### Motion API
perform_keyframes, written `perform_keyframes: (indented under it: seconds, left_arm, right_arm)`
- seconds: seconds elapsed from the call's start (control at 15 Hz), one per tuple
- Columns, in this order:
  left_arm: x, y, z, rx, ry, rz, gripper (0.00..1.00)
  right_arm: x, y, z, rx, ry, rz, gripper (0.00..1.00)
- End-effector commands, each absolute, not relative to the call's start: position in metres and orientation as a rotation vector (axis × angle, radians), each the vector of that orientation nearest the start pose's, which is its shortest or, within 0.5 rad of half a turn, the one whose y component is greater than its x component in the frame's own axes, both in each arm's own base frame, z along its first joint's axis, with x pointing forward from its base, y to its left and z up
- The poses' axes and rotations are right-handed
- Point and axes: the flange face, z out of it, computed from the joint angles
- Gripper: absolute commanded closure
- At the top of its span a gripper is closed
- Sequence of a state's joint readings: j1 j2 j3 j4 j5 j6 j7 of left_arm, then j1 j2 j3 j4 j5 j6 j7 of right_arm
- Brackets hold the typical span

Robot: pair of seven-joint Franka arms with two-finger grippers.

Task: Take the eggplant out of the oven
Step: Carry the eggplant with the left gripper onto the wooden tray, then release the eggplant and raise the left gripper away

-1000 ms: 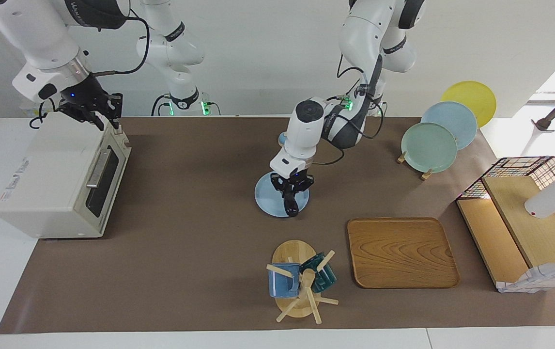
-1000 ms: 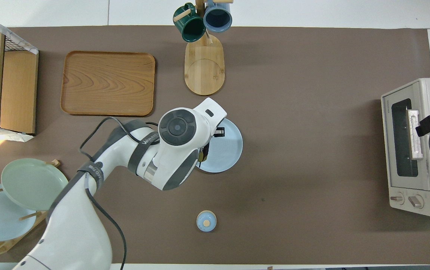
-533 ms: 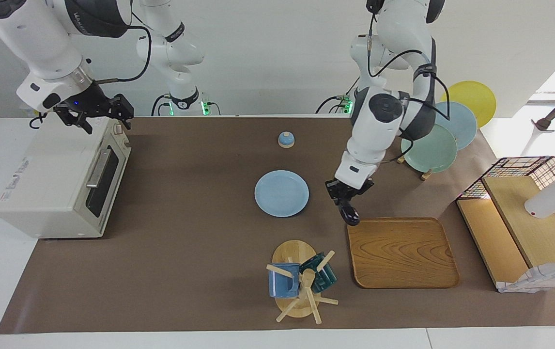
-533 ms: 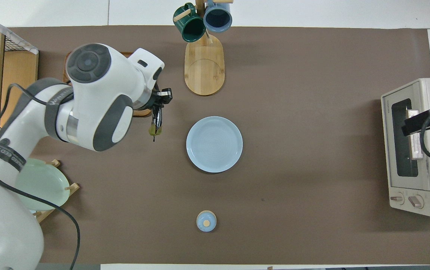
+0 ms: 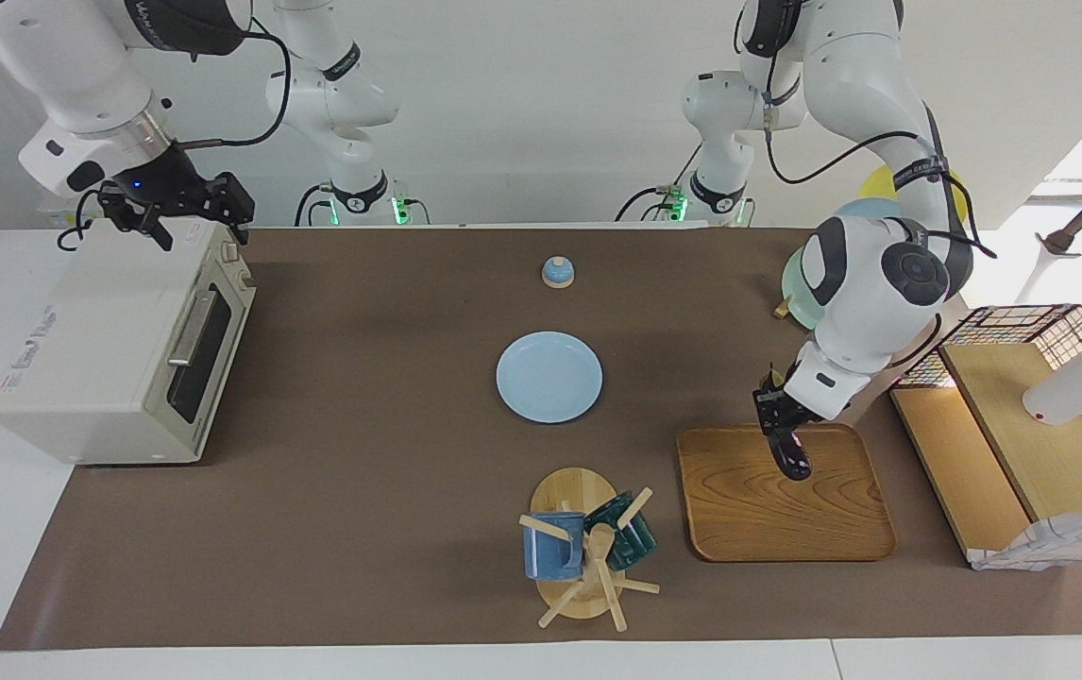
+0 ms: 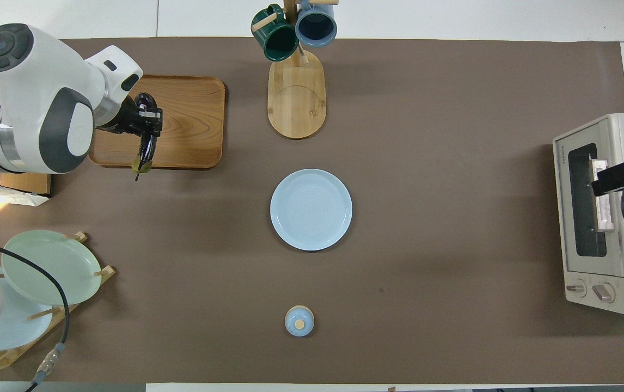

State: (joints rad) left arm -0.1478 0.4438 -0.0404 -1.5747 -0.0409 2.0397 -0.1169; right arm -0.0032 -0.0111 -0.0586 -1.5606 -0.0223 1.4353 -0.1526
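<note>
The eggplant (image 5: 796, 458) (image 6: 145, 147), slim and glossy dark purple, is held about level in my left gripper (image 5: 780, 423) (image 6: 147, 117), which is shut around its middle. Both are over the wooden tray (image 5: 815, 529) (image 6: 192, 125), at the tray's edge nearest the robots. The cream-white oven (image 5: 97, 349) (image 6: 617, 130) stands at the right arm's end of the table with its dark glass door closed. My right gripper (image 5: 201, 222) (image 6: 617, 177) hovers open over the oven's top front edge and holds nothing.
A light blue plate (image 5: 549, 376) lies mid-table, with a small blue lid (image 5: 557, 272) nearer the robots. A mug rack (image 5: 588, 548) with two mugs stands beside the tray. A plate rack (image 6: 45, 272) and a wire shelf (image 5: 1022, 425) fill the left arm's end.
My left arm has carried the eggplant from over the blue plate to over the wooden tray. My right gripper has opened and lifted slightly off the oven's top front edge.
</note>
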Motion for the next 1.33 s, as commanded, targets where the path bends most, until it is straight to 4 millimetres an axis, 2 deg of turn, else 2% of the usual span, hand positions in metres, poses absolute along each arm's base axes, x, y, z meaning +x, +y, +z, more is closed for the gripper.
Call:
perform_keyframes:
  seconds: [0.0,0.2,0.6,0.67,0.73,0.8,1.0,1.13,1.27]
  left_arm:
    - [0.709,-0.12,0.361,-3.178,0.088,-0.066,1.0]
    - [0.717,-0.111,0.344,-3.18,0.079,-0.191,1.0]
    - [0.711,-0.098,0.327,-3.175,0.142,-0.188,1.0]
    - [0.71,-0.098,0.326,-3.174,0.154,-0.181,0.96]
    - [0.71,-0.098,0.327,-3.173,0.161,-0.181,0.21]
    - [0.709,-0.098,0.327,-3.172,0.167,-0.172,0.0]
    - [0.708,-0.1,0.337,-3.171,0.182,-0.155,0.0]
    - [0.702,-0.095,0.37,-3.173,0.168,-0.145,0.0]
    - [0.692,-0.08,0.412,-3.176,0.118,-0.152,0.0]
  right_arm:
    - [0.532,-0.037,0.621,-3.131,-0.11,0.183,0.0]
    - [0.532,-0.049,0.62,-3.124,-0.077,0.189,0.0]
    - [0.533,-0.041,0.619,-3.114,-0.101,0.187,0.0]
    - [0.533,-0.042,0.619,-3.114,-0.096,0.187,0.0]
    - [0.533,-0.044,0.619,-3.113,-0.092,0.187,0.0]
    - [0.533,-0.044,0.619,-3.113,-0.092,0.187,0.0]
    - [0.533,-0.042,0.619,-3.114,-0.096,0.187,0.0]
    - [0.533,-0.042,0.619,-3.114,-0.096,0.187,0.0]
    - [0.533,-0.043,0.619,-3.113,-0.094,0.187,0.0]
